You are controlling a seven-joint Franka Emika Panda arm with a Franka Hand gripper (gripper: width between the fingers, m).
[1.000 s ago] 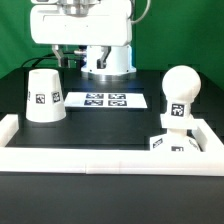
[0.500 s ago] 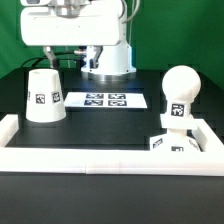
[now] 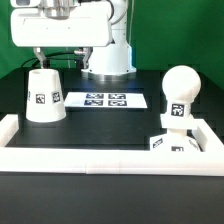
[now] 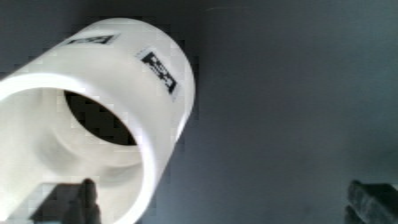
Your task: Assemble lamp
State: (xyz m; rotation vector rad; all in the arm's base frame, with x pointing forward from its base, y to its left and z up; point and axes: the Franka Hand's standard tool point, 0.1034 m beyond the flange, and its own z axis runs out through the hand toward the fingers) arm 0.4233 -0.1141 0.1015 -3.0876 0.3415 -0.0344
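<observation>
On the exterior view's left, the shade (image 3: 44, 95) stands alone on the black tabletop (image 3: 110, 130), wide end down, untouched. My pincer (image 3: 55, 55) hangs above and a little behind it; in the wrist view the shade (image 4: 107, 120) fills the left of the frame, its hollow mouth turned toward the lens, and my two dark fingertips (image 4: 63, 205) stand wide apart with nothing between them, so I am released and empty. One tip sits near the shade's rim, the other well off to the side.

In the middle lies the marker board (image 3: 106, 100), flat and no part of the job.

On the exterior view's right, the bulb (image 3: 179, 88) stands upright on its stem in the base (image 3: 175, 143), tucked into the corner of the white rail (image 3: 100, 160). I judge that joint done, though how firmly it is seated I cannot tell.

What is left, as I read it: close on the shade, carry it across, and set it over the bulb.
</observation>
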